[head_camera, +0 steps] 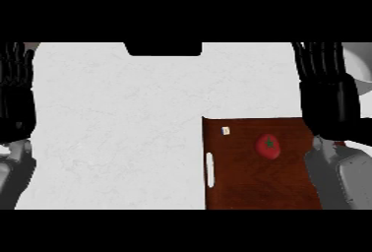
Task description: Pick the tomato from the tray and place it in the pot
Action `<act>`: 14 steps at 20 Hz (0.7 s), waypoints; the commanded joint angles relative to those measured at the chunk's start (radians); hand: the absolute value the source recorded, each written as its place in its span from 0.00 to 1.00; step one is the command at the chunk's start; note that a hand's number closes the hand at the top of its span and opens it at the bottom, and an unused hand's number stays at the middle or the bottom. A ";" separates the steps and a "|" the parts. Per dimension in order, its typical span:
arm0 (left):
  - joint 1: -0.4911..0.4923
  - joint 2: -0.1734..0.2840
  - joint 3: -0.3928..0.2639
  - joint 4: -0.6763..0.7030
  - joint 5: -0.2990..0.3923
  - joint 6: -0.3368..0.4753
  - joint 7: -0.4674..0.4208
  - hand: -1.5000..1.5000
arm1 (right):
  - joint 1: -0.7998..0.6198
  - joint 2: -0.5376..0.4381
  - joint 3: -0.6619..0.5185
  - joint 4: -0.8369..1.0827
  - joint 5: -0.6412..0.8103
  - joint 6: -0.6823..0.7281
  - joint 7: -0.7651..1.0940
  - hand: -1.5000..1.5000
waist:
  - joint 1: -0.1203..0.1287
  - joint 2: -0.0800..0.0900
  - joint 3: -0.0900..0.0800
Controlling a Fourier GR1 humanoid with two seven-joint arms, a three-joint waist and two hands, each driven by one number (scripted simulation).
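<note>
A red tomato [269, 146] with a green stem lies on a dark brown tray [247, 182] at the lower right of the white counter. My right hand [328, 93] stands at the right edge with its fingers straight and pointing up, just beside the tray's far right corner and apart from the tomato. My left hand [15, 93] rests at the left edge, fingers up and straight, holding nothing. A grey rounded shape [357, 64] shows behind the right hand at the far right; it may be the pot, mostly hidden.
The tray has a white slot handle [210, 170] on its left side and a small white tag [225, 130] near its far left corner. A dark object [163, 48] sits at the counter's far edge. The white counter [116, 128] spreads left of the tray.
</note>
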 commanded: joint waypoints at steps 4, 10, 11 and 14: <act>0.060 -0.040 -0.108 0.014 0.032 -0.074 0.165 0.50 | 0.033 0.025 0.080 0.169 -0.019 0.099 0.057 0.00 | 0.003 -0.019 -0.005; 0.134 -0.096 -0.175 0.020 0.097 -0.097 0.261 0.50 | 0.163 -0.197 0.065 0.232 0.394 -0.143 -0.054 0.00 | -0.050 -0.026 -0.006; 0.149 -0.105 -0.197 0.017 0.084 -0.103 0.250 0.50 | 0.190 -0.171 0.116 0.208 0.455 -0.181 -0.093 0.00 | -0.036 -0.027 -0.007; 0.150 -0.092 -0.194 -0.029 0.096 -0.111 0.301 0.50 | 0.338 -0.185 0.157 0.055 0.508 -0.204 -0.183 0.00 | -0.036 -0.032 -0.006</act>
